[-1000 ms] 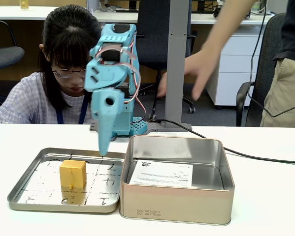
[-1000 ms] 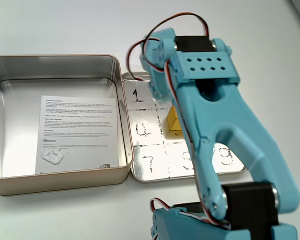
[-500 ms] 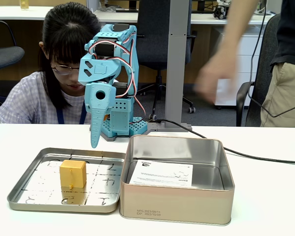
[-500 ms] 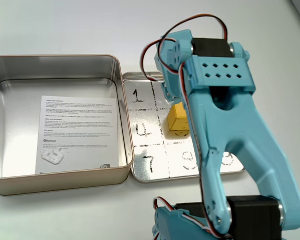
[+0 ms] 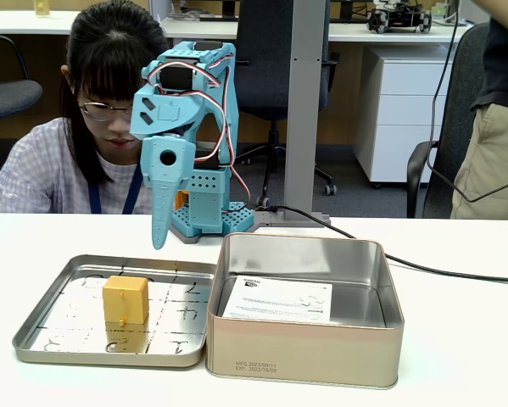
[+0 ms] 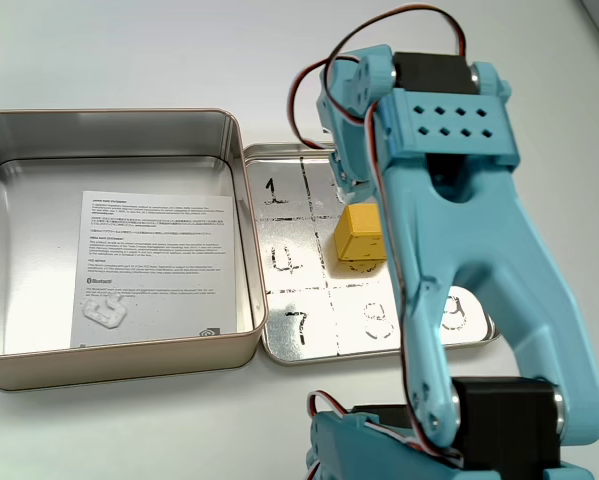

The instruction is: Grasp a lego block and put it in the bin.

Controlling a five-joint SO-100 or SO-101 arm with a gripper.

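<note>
The lego block (image 5: 125,298) (image 6: 359,232) is a yellow-orange cube sitting on a shallow metal tray (image 5: 33,337) (image 6: 289,290) with numbered squares. The bin (image 5: 304,349) (image 6: 119,358) is the deep silver tin beside that tray, with a white paper label (image 5: 279,298) (image 6: 159,265) lying inside. My light blue gripper (image 5: 158,242) points down at a slant, shut and empty, its tip hanging above the tray's far edge, behind the block and a little to its right. From above, the blue arm (image 6: 449,230) covers part of the tray and the block's right side.
The arm's base (image 5: 211,216) stands behind the tray. A black cable (image 5: 423,267) runs across the table behind the bin. One person sits behind the table (image 5: 101,127); another stands at the right edge (image 5: 491,127). A grey post (image 5: 304,110) rises behind the bin.
The gripper has shifted only slightly, uncovering more of the block from above. The standing person's outstretched hand has left the picture.
</note>
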